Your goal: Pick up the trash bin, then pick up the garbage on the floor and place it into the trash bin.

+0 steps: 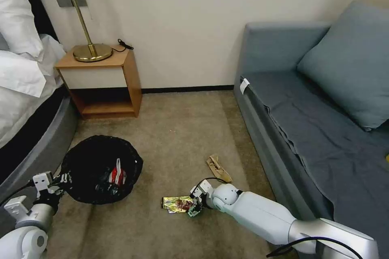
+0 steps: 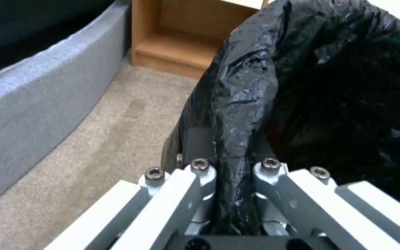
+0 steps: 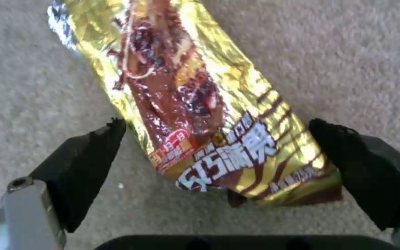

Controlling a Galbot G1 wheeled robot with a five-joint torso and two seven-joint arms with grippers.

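Observation:
The trash bin with its wrinkly black bag sits low at my left, and my left gripper is shut on its rim. Inside it lies a red-and-white carton. On the carpet lies a shiny gold wrapper. My right gripper is open, down at the carpet, with its black pads on either side of the wrapper's near end. A flat tan scrap lies on the floor beyond it, near the sofa.
A grey-blue sofa runs along the right. A wooden nightstand with a brass lamp stands at the back left, beside a bed. Bare carpet lies between them.

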